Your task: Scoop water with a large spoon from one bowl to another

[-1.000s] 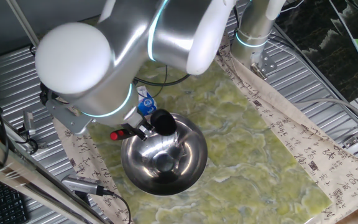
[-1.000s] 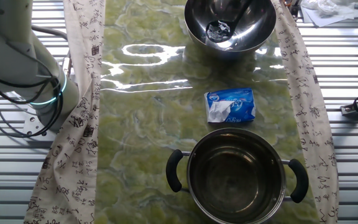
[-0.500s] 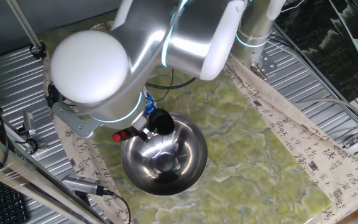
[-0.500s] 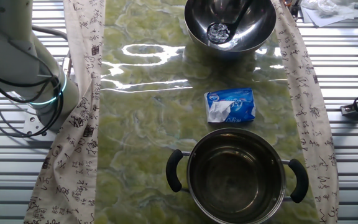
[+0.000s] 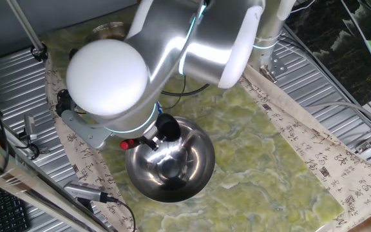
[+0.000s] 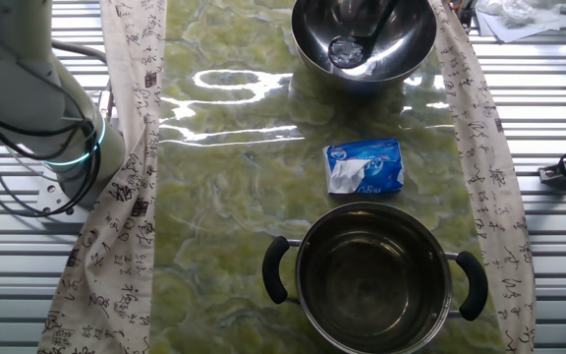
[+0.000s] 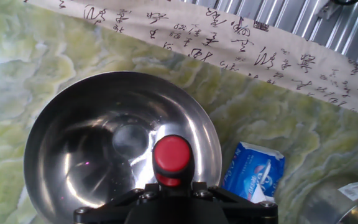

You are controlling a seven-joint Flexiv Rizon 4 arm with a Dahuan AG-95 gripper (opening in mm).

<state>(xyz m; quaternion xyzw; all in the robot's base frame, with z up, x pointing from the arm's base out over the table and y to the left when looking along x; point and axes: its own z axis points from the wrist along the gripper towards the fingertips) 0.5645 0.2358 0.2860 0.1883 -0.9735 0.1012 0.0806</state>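
The large spoon is held clamped in the gripper, its scoop held above the steel bowl. A tissue pack is seen near the bowl, between it and a pot.

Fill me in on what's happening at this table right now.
The robot arm holds the large spoon in its gripper, jaws clamped on the handle just below its red end. The spoon's ladle end hangs over the steel bowl, where the water shows only as a sheen. A blue-and-white tissue pack lies between that bowl and the two-handled steel pot on the green marbled table.
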